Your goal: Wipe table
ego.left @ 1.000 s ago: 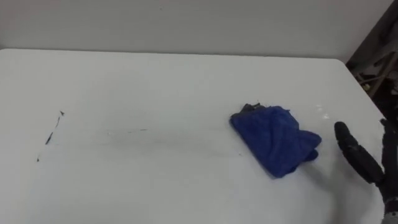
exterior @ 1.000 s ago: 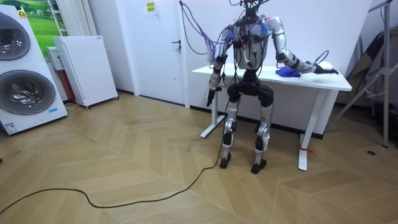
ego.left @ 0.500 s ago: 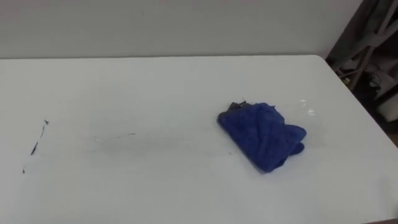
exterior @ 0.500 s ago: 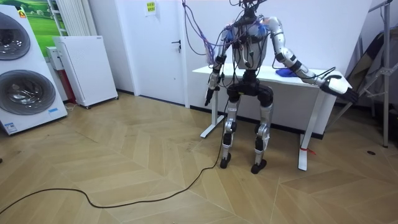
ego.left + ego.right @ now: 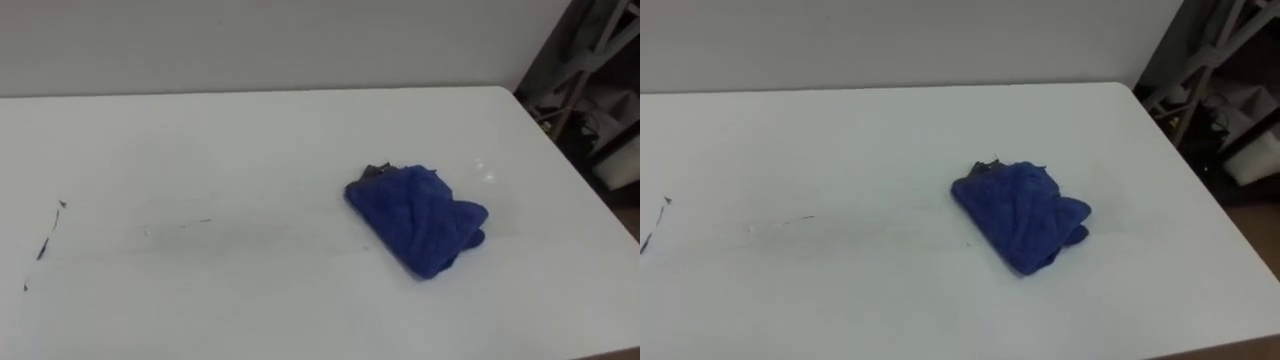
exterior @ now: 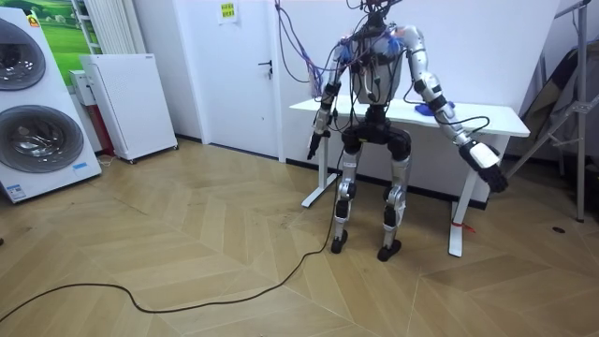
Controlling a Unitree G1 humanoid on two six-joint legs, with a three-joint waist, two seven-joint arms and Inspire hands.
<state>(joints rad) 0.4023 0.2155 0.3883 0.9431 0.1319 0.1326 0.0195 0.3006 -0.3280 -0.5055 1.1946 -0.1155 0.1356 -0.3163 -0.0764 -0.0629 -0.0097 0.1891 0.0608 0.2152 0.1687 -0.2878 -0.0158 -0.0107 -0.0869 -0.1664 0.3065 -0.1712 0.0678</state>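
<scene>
Whether the right hand [image 6: 489,167], low beside the white surface's [image 5: 200,130] end, or the left hand [image 6: 315,145] at the robot's side was open could not be told; the crumpled blue cloth [image 5: 417,217] lay on the surface, right of centre.

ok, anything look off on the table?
Dark marks sit unwiped near the table's left edge. The blue cloth lies crumpled on the right side, unheld; the right hand hangs below the tabletop.
</scene>
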